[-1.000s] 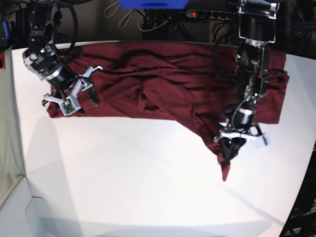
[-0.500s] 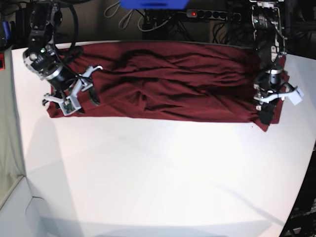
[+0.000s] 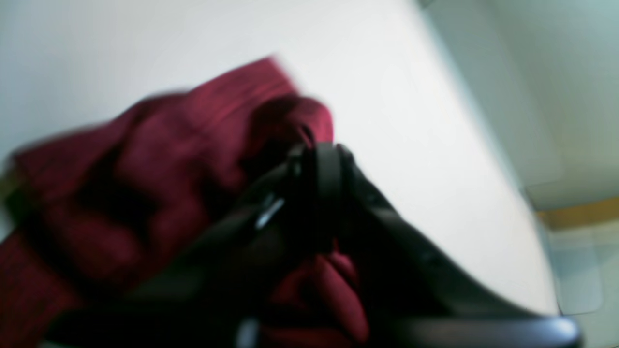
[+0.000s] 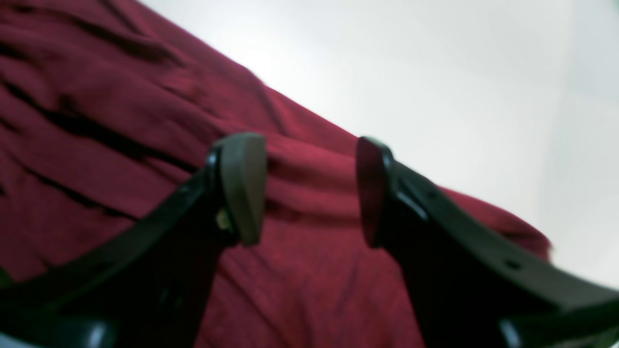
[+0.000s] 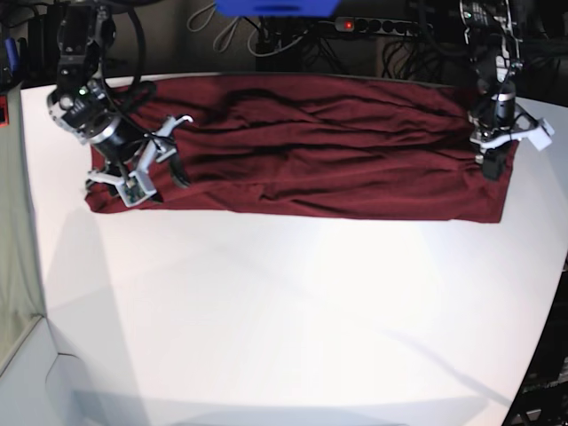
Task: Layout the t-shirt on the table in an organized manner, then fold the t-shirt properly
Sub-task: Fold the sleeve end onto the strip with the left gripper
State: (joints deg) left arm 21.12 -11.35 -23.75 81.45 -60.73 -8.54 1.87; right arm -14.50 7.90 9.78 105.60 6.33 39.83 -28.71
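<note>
Bare white table [image 5: 293, 328] lies nearest; beyond, the maroon t-shirt [image 5: 311, 146] stretches from 9 to 3 o'clock. Right gripper [image 4: 309, 188] gapes empty over cloth. Left gripper [image 5: 493, 169]: grip unclear through blur. Lingering wrinkles could skew folds.

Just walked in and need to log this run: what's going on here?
A two-armed robot is laying out a maroon t-shirt along the far side of the white table. The shirt lies in a long wrinkled band. The left tool is at the band's end on the base view's right, fabric bunched around it; the blur hides whether it grips. The right tool hovers open over the other end. No fold yet.
</note>
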